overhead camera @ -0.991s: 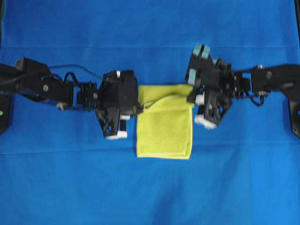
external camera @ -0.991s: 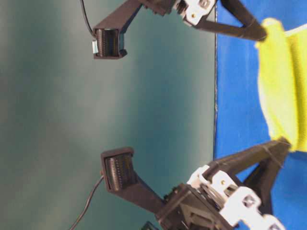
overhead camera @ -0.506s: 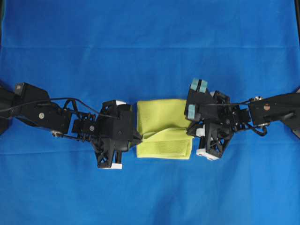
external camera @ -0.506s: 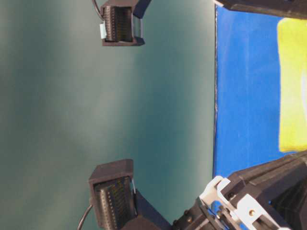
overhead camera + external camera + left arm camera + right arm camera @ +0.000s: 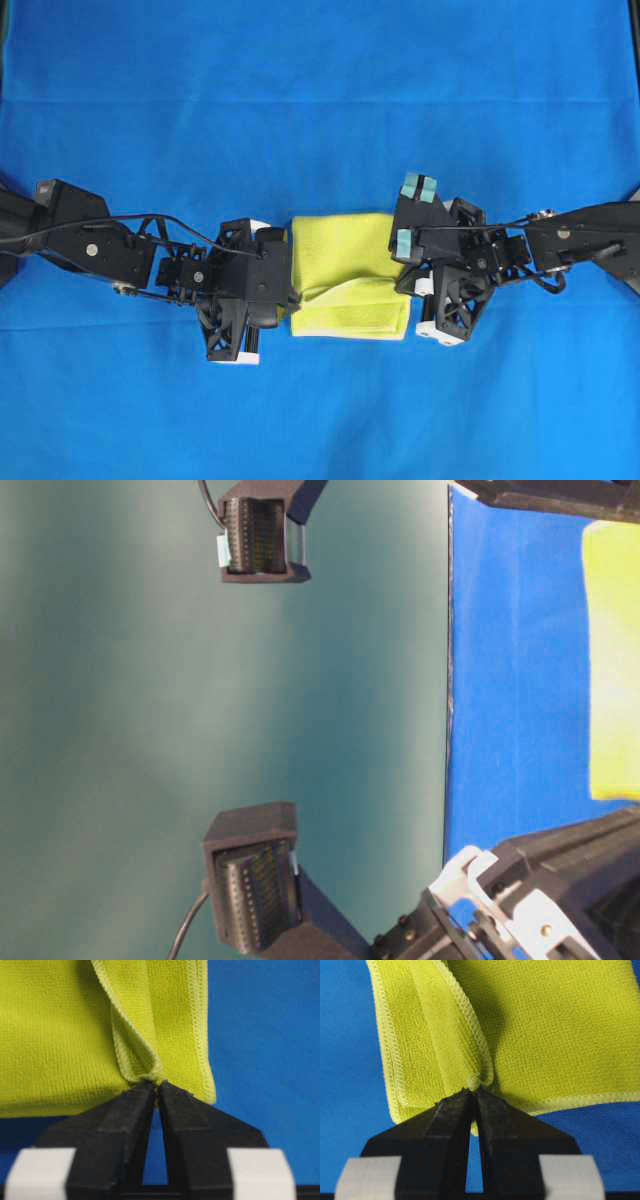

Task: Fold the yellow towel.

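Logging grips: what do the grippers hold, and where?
Both hold the yellow towel: left gripper and right gripper each pinch a hemmed corner.

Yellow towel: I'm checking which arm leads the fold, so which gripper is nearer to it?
Neither; both touch it. The left gripper pinches a hem of the yellow towel at its left edge, and the right gripper pinches a hem at its right edge.

Blue cloth (image 5: 320, 90) covers the surface — yellow towel (image 5: 345, 250) lies folded on it.
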### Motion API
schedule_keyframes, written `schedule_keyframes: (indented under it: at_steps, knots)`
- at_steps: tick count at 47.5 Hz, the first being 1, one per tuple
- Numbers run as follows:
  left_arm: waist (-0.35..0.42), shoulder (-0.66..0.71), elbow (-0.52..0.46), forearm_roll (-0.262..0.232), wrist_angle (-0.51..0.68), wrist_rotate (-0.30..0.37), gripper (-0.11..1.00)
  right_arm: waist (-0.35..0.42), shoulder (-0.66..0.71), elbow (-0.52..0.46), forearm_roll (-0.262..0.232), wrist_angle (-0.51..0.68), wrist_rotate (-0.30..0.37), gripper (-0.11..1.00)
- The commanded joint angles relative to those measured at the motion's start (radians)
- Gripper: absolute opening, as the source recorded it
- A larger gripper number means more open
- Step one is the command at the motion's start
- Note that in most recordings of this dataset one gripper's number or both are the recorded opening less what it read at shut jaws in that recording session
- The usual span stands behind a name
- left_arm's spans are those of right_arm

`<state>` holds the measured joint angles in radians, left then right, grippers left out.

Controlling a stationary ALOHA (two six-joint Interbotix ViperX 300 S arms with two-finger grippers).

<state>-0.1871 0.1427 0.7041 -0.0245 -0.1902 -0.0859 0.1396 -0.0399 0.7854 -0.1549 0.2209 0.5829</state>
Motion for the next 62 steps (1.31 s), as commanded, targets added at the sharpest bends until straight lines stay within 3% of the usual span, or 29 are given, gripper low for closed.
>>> schedule_keyframes:
  at_steps: [1, 5, 11, 14, 20, 25, 33, 43, 51, 62]
  knots:
    - [-0.006, -0.014, -0.017, 0.000, -0.003, 0.003, 0.12, 0.008, -0.003, -0.021, -0.002, -0.009, -0.002, 0.06]
    - [-0.005, -0.014, -0.017, 0.000, -0.005, 0.003, 0.17, 0.014, 0.002, -0.029, -0.002, -0.009, -0.002, 0.12]
    - [-0.006, -0.015, -0.018, 0.000, -0.006, 0.003, 0.26, 0.029, 0.005, -0.038, -0.002, -0.005, -0.003, 0.50]
    - [-0.006, -0.020, -0.017, -0.002, -0.003, 0.005, 0.33, 0.034, 0.000, -0.043, -0.002, 0.000, -0.002, 0.62]
    - [-0.005, -0.054, -0.011, 0.000, 0.002, 0.017, 0.54, 0.041, -0.032, -0.052, -0.002, 0.017, -0.006, 0.55]
    - [-0.003, -0.104, -0.003, 0.000, 0.031, 0.021, 0.63, 0.044, -0.078, -0.061, -0.002, 0.052, -0.008, 0.55]
    - [0.011, -0.225, 0.025, 0.000, 0.072, 0.029, 0.62, 0.048, -0.195, -0.081, -0.023, 0.124, -0.018, 0.55]
    - [0.021, -0.371, 0.083, 0.000, 0.069, 0.098, 0.62, 0.041, -0.336, -0.064, -0.137, 0.186, -0.014, 0.55]
    - [0.037, -0.483, 0.147, 0.000, 0.052, 0.123, 0.62, 0.025, -0.442, -0.006, -0.210, 0.173, -0.009, 0.55]
    - [0.052, -0.701, 0.301, 0.000, 0.011, 0.124, 0.62, -0.002, -0.632, 0.127, -0.268, 0.080, -0.009, 0.55]
